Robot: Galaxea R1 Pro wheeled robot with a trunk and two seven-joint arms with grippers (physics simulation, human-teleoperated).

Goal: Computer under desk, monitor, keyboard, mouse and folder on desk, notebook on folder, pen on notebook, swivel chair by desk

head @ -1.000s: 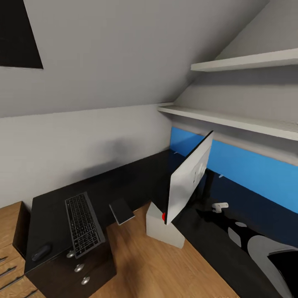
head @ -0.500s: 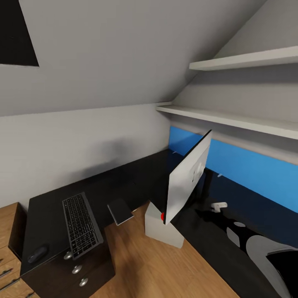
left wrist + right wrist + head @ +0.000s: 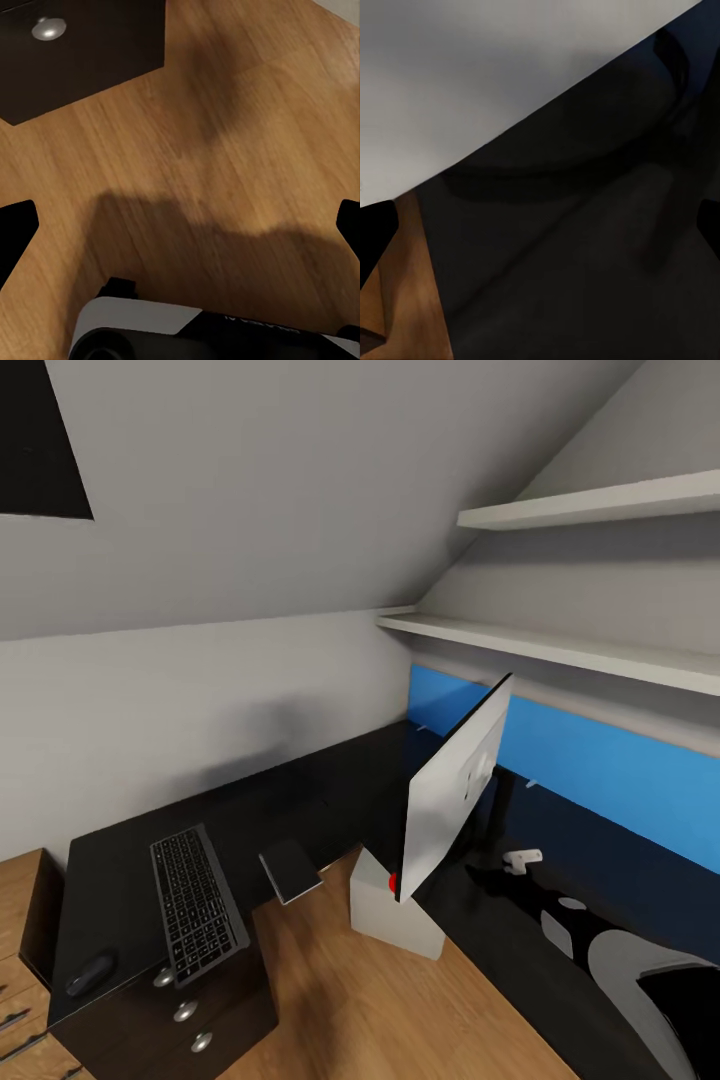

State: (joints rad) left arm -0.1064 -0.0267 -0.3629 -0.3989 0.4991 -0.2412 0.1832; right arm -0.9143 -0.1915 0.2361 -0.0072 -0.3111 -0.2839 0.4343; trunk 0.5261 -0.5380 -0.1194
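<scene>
The black-topped desk (image 3: pixel 330 800) wraps the corner under the sloped ceiling. On its left wing lie the keyboard (image 3: pixel 198 905), the black mouse (image 3: pixel 90 972) near the front corner, and the thin notebook (image 3: pixel 291 871) at the inner edge. The monitor (image 3: pixel 455 790) stands on the right wing, seen nearly edge-on. The light grey computer (image 3: pixel 395 915) sits on the wood floor in the desk's inner corner. My left gripper (image 3: pixel 180 232) hangs open over bare floor near a drawer knob (image 3: pixel 49 28). My right gripper (image 3: pixel 540 232) is open above the dark desk top. The folder and swivel chair are out of view.
A small white object (image 3: pixel 524 856) lies on the desk right of the monitor. A blue wall panel (image 3: pixel 610 775) and two white shelves (image 3: pixel 560 650) run above the right wing. A wooden unit (image 3: pixel 15 960) stands at far left. My arm (image 3: pixel 640 980) covers the lower right.
The camera turned slightly, so the whole scene slid a little left in the picture. My arm at the lower right shifted slightly. Nothing on the desk moved.
</scene>
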